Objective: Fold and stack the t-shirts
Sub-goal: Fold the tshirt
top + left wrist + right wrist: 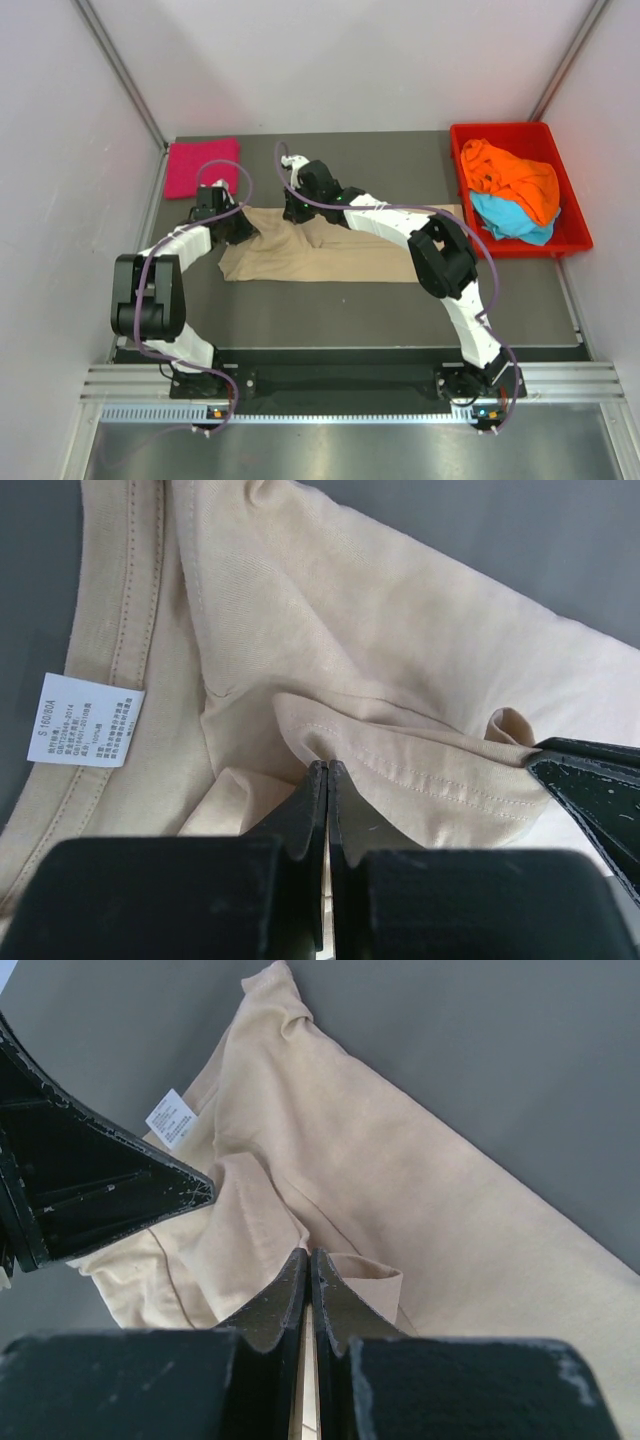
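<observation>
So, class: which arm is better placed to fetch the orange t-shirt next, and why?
Right, probably: the orange t-shirt lies in the red tray on its side; the left fingers are farther away.

Spread t-shirt (340, 258) lies mid-surface (400, 312), crosswise. Folded t-shirt (202, 167) behind it, far left. Tray (577, 241) far right, holding two t-shirts (upper t-shirt (512, 178) atop lower t-shirt (505, 218)). Left end effector (327, 770) at the spread t-shirt's left end; right end effector (308, 1255) just beside it.

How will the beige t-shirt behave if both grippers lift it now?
Probably floppy: the beige t-shirt lies creased and bunched where the left gripper and right gripper pinch it. Likely light, sagging between the two grips. The thin pinched folds might slip free.
</observation>
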Tool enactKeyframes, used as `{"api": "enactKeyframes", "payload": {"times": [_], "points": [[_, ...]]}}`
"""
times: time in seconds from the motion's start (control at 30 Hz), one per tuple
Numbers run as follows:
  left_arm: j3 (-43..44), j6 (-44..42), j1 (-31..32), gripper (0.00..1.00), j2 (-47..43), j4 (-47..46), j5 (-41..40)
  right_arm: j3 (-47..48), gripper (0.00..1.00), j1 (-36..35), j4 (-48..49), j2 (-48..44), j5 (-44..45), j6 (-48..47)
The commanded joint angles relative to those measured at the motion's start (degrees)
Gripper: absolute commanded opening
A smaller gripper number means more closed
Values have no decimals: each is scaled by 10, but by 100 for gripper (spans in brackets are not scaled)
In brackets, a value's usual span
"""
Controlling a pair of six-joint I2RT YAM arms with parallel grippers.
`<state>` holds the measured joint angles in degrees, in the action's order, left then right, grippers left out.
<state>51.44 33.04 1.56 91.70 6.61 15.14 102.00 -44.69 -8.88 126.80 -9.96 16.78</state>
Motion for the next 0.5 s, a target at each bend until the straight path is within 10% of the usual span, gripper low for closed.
{"api": "enactKeyframes", "payload": {"times": [0.0, 0.47], "points": [[22, -3, -2, 0, -1, -34, 12, 0, 0, 10, 30, -12, 2, 0], [9, -13, -2, 0, -6, -142, 9, -50, 0, 21, 75, -35, 53, 26]]}}
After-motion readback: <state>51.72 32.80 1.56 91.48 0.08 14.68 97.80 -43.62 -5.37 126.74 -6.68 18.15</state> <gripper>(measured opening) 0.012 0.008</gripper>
